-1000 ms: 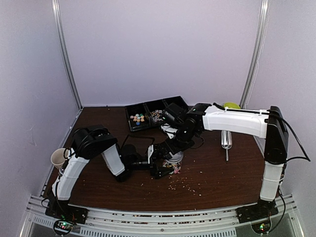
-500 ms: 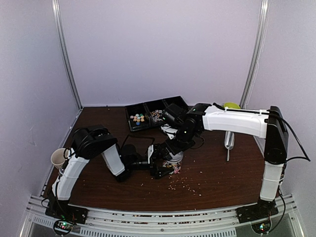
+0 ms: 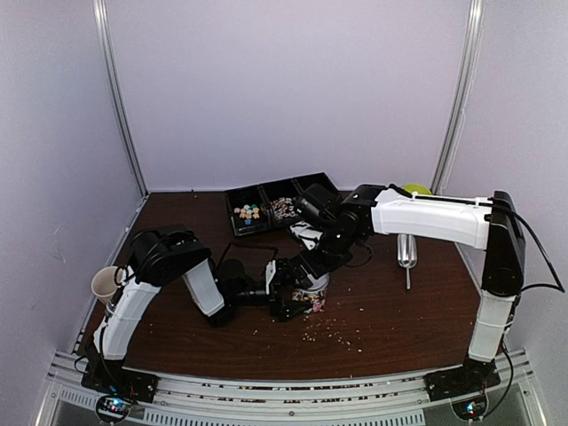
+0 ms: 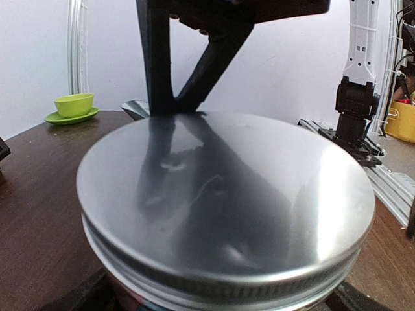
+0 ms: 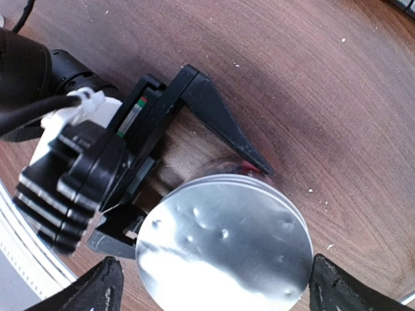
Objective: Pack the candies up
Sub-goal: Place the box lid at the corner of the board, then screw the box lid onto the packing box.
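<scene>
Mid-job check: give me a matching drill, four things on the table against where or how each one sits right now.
Things:
1. jar
2. scoop
3. paper cup
4. green cup

Places or states:
A. far right corner, on a saucer
B. left edge of the table
C. middle, silver lid on top
D. lying flat, right of the jar

Pairs: 1-C, 2-D, 3-B, 4-A

Soft even light; lid glare, blurred close-up.
</scene>
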Robot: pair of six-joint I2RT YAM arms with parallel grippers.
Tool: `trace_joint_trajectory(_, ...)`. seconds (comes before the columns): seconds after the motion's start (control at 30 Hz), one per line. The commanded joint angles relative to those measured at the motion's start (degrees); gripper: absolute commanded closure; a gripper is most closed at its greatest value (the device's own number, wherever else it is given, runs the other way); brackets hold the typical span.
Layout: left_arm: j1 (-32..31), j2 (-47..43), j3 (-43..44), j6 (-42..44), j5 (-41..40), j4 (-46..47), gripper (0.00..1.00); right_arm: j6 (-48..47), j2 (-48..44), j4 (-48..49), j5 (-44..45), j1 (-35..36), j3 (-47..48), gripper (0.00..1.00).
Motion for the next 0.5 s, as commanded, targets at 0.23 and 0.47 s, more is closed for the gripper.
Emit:
trace_joint_trajectory(0.23, 1.12, 4.73, -1.86, -0.13, 1.12, -3.46, 0.04, -1.89, -6.68, 2.72, -0.58, -0.9, -4.62, 0.0)
trace_joint_trajectory(0.47, 1.12, 4.73, -1.86, -0.21, 1.19, -3.44, 0.05, -2.45, -9.87, 6.31, -1.14, -3.53, -7.74, 0.0)
